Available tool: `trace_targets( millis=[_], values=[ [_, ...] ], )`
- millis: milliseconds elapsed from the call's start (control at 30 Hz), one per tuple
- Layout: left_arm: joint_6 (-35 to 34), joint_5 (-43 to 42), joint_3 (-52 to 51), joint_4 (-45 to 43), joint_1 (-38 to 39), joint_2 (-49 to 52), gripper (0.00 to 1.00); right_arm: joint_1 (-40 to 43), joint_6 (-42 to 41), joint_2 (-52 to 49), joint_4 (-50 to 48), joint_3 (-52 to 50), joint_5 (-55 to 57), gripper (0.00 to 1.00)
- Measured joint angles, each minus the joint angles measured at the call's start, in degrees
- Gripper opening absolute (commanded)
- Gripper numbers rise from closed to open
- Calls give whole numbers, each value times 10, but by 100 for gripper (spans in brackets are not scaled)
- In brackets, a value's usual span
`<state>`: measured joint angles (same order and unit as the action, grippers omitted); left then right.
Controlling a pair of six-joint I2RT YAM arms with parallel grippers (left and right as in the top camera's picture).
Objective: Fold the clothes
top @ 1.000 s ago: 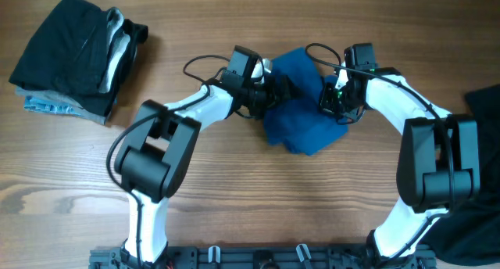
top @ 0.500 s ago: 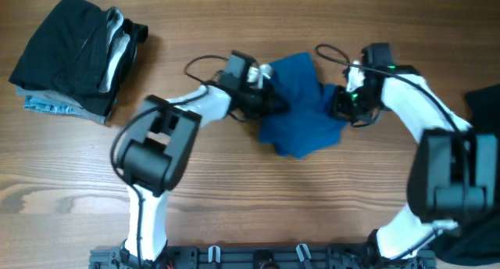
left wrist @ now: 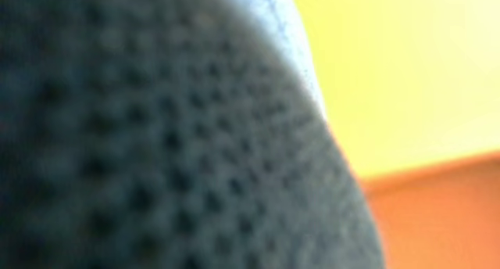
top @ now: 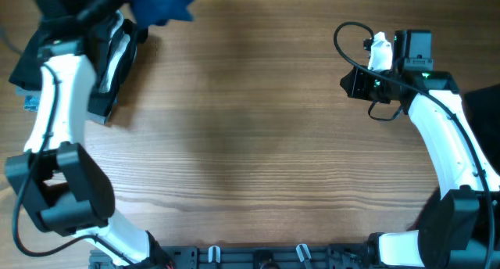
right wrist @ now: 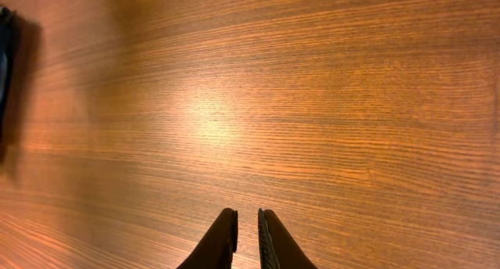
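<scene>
Left arm: it reaches to the far left corner of the wood-grain desk [top: 250, 144]. The left pincer [top: 123, 1] has hold of the large royal-blue shirt [top: 164, 3]. The cloth gathers in a crumpled bundle at the arm's tip, and the jaws themselves are hidden by it. The bundle sits at the far edge of the overhead view, just beside the stack and partly cut off by the frame.

Stack of folded clothes [top: 105, 97]: it lies under the left arm at the far left of the desk. A black piece is on top, a white-grey piece [top: 117, 54] shows along its right side, and a pale-blue patterned edge [top: 30, 103] peeps out at the near left. The arm covers most of the stack.

Left wrist view: a dark dotted-weave cloth [left wrist: 156, 144] fills its left and middle, too close and too blurred to say which garment it is. No fingers show there.

Right arm: it stands well apart from the shirt, at the right side of the desk. The right pincer [top: 345, 83] points left over bare wood. In its wrist view the right pincer [right wrist: 244, 216] is narrow, its two dark fingers [right wrist: 223, 234] nearly together with a thin slit between them and nothing in it.

Other items: a black cable [top: 344, 34] loops above the right wrist. A dark cloth [top: 483, 105] lies at the right edge of the desk, partly out of frame.
</scene>
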<state>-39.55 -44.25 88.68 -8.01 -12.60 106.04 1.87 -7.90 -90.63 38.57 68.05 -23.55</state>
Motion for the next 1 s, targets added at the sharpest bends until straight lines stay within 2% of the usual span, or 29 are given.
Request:
trace_targets(
  millis=[100, 133, 167, 200, 267, 367, 533, 600, 700, 767, 833, 867, 900, 933, 967, 1000],
  values=[
    [1, 21, 2, 75, -71, 22, 5, 0, -6, 0, 0, 0, 0, 14],
    [5, 27, 2, 116, -102, 38, 14, 0, -12, 0, 0, 0, 0, 14],
    [12, 31, 1, 150, -130, 57, 62, 0, -15, 0, -1, 0, 0, 15],
    [18, 36, 0, 171, -146, 71, 98, 0, -17, 0, -1, 0, 0, 15],
    [44, 45, 0, 245, -169, 98, 100, 0, -21, 0, -5, 0, 0, 16],
    [61, 54, 0, 302, -187, 124, 100, 0, -24, 0, 0, 0, 0, 17],
    [76, 19, 4, 449, -271, 82, 100, 0, -23, 0, 12, 0, 0, 17],
    [92, 12, 1, 466, -311, 21, 100, 0, -23, 0, 20, 0, 0, 17],
    [151, -33, 3, 448, -329, -152, 100, 0, -23, 9, 26, -1, 0, 22],
    [209, -74, 6, 452, -322, -270, 100, 0, -23, 58, 27, -1, 0, 28],
    [281, -99, 10, 497, -321, -381, 100, 0, -21, 162, 26, 0, 0, 33],
    [309, -103, 11, 522, -322, -417, 100, 0, -19, 240, 26, 5, 0, 37],
    [357, -110, 12, 550, -321, -478, 100, 0, -19, 285, 26, 11, 0, 47],
    [379, -108, 12, 565, -320, -511, 100, 0, -16, 319, 28, 15, 0, 61],
    [395, -93, 12, 583, -316, -537, 100, 0, -14, 357, 39, 15, 0, 88],
    [408, -72, 12, 598, -299, -564, 100, 0, -15, 398, 47, 15, -1, 100]
  ],
)
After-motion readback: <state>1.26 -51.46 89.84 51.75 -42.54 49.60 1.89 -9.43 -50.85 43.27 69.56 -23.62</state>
